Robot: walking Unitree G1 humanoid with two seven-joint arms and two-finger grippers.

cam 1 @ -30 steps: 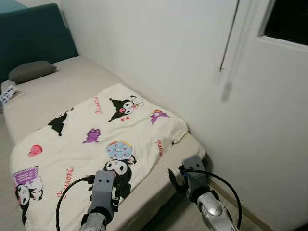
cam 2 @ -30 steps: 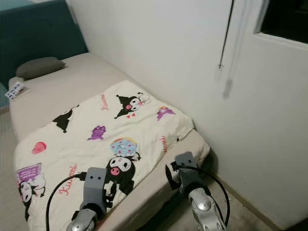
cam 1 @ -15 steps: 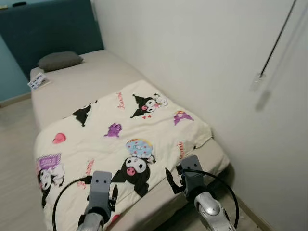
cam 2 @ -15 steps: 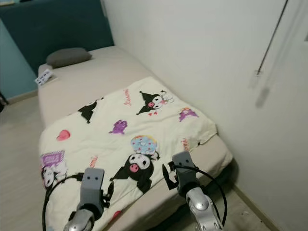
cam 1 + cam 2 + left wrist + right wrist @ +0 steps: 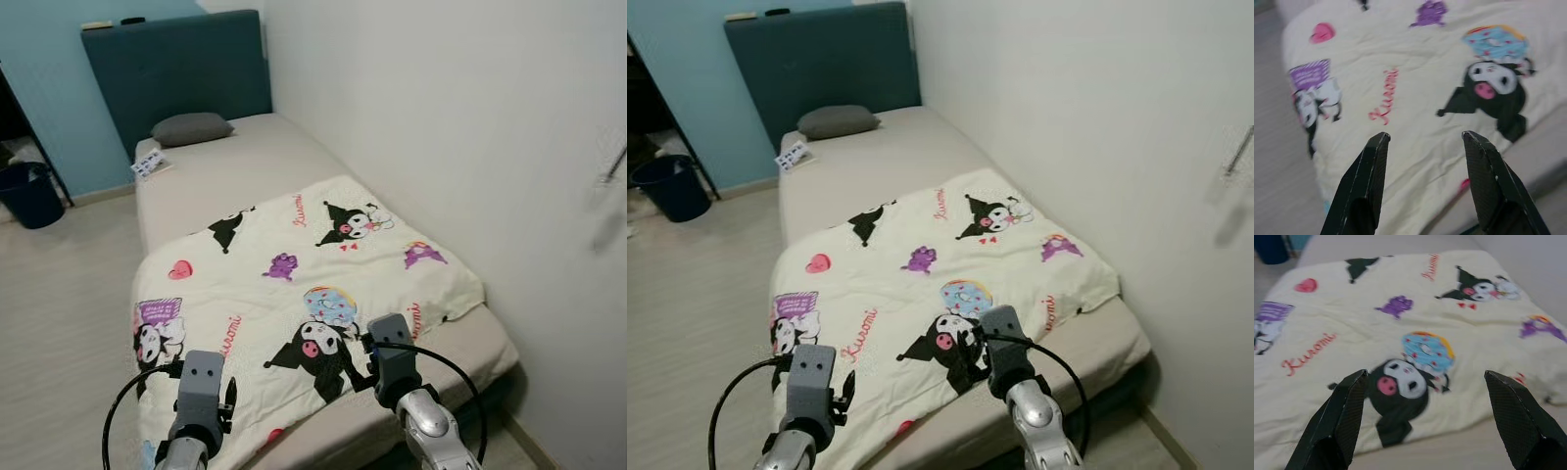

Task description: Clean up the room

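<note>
Across the middle of the frame we see a cream cartoon-printed blanket (image 5: 304, 294) spread over the beige bed (image 5: 235, 162), a grey pillow (image 5: 191, 127) at upper left. At the bottom, our left claw (image 5: 1425, 147) and right claw (image 5: 1425, 382) hover above the blanket, both spread wide, holding nothing.

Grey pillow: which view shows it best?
The right eye view: the grey pillow lies whole and sharp at the head of the bed, against the headboard. The left eye view shows it too, a little smaller. Both wrist views look down at the printed blanket instead.
</note>
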